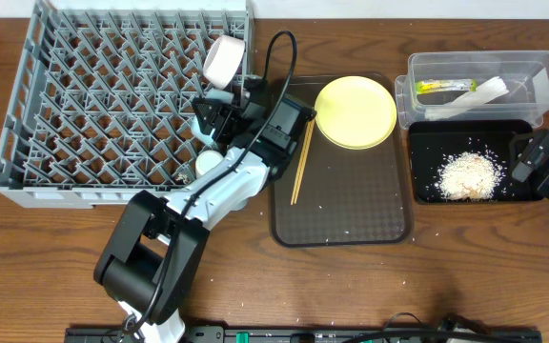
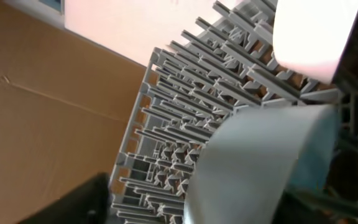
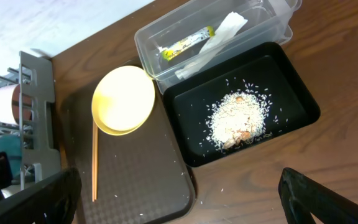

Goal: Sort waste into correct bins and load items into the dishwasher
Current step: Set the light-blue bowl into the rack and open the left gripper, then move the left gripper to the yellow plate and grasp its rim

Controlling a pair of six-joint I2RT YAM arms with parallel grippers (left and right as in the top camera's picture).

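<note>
**Left gripper.** You are viewing the left gripper (image 1: 213, 116) as it is hanging over the right-hand edge of the grey dish rack (image 1: 84, 124). You cannot tell how far its jaws are standing apart, nor whether they are gripping anything, because no view is showing the fingers clearly.

1. Directly in front of this gripper, the light blue bowl (image 2: 260, 168) is sitting in the rack and filling the near field of the left wrist view. You cannot tell whether the fingers are touching it.
2. Just beyond the blue bowl, the white bowl (image 2: 309, 31) is standing on edge among the pegs.
3. Past both bowls, the rows of pegs are running out to the rack's far wall.

**Right gripper.** The right gripper (image 3: 179, 186) is hovering above the table with its jaws spread wide and gripping nothing. Its two dark fingers (image 3: 36, 199) are framing the right wrist view.

1. Nearest ahead of the fingers, the black tray (image 3: 284, 81) is holding the heap of rice scraps (image 3: 238, 118), with loose grains scattered around it.
2. Just beyond that tray, the clear tub (image 3: 148, 37) is containing the green-and-yellow wrapper (image 3: 185, 43) and the white paper strip (image 3: 216, 37).
3. Ahead and to the left of the fingers, the brown tray (image 3: 135, 174) is carrying the wooden chopsticks (image 3: 94, 162), which are lying together along its left side.
4. Farther along the brown tray, the yellow plate (image 3: 124, 99) is lying at its far end.
</note>
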